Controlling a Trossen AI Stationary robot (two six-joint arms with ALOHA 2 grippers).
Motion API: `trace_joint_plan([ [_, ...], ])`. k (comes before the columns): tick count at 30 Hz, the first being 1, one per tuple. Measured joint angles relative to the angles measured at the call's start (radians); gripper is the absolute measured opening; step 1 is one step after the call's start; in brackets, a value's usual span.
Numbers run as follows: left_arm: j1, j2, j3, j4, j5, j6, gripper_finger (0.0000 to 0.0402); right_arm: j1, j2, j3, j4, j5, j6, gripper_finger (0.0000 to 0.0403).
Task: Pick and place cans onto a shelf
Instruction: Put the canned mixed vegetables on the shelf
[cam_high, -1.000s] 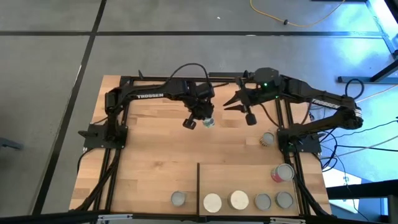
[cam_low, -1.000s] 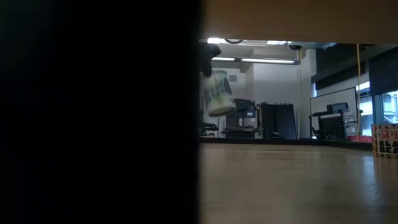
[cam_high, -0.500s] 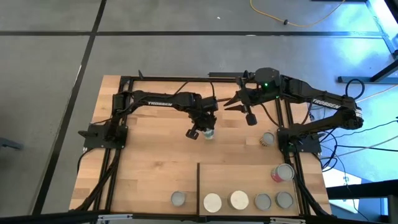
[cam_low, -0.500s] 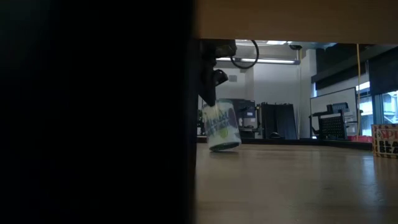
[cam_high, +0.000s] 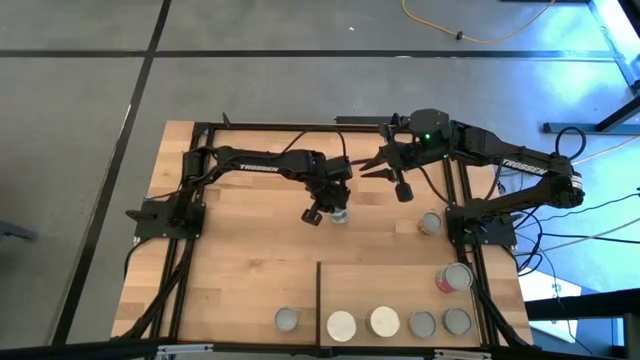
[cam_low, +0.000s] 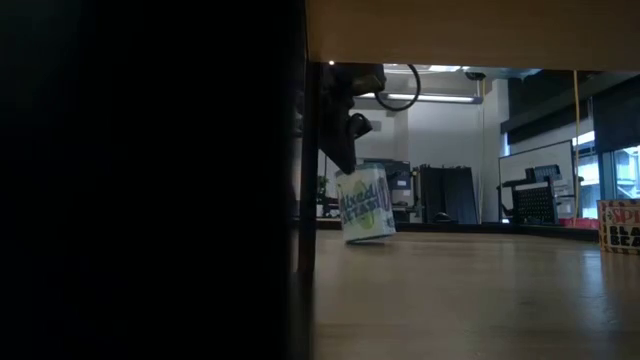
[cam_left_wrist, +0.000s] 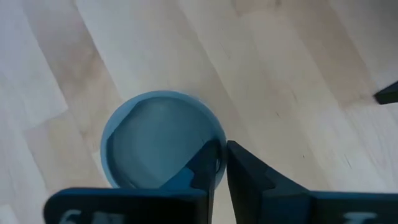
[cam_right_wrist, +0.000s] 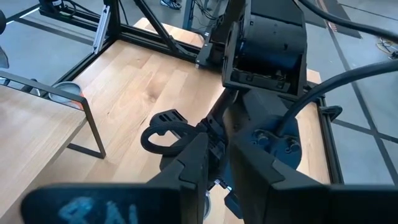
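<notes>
- Left arm reaches from the table's left edge toward the centre; the left gripper (cam_high: 328, 211) is lowered over a can (cam_high: 339, 214) with a green and white label, which stands tilted on the tabletop (cam_high: 240, 270).
- In the left wrist view, one dark finger (cam_left_wrist: 249, 177) lies against the can's rim; whether the can is clamped or freed cannot be told.
- Right arm waits raised over the table's far side; the right gripper (cam_high: 388, 172) has its fingers parted a little and carries nothing.
- The shelf (cam_high: 400, 285) occupies the near right corner. Four cans stand in a row along its near edge; a fifth (cam_high: 287, 319) stands just left of the black strip.
- A red-sided can (cam_high: 453, 277) and another can (cam_high: 431, 222) sit by the right frame.
- The low view shows a dim room with ceiling lights.
</notes>
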Motion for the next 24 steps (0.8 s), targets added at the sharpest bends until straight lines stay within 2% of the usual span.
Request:
trace_joint_plan([
  [8, -0.007, 0.0, 0.004, -0.01, -0.033, -0.049, 0.0042, 0.0, 0.0, 0.0, 0.0, 0.0, 0.0, 0.0069],
  [12, -0.021, -0.001, 0.041, -0.042, -0.099, -0.027, 0.0043, 0.0, 0.0, 0.0, 0.0, 0.0, 0.0, 0.0069],
  [18, -0.045, -0.003, 0.175, -0.197, -0.263, -0.029, 0.0042, 0.0, 0.0, 0.0, 0.0, 0.003, 0.019, 0.0069],
  [24, -0.037, -0.004, 0.351, -0.393, -0.237, -0.109, 0.0039, 0.0, 0.0, 0.0, -0.029, 0.089, 0.102, 0.0069],
])
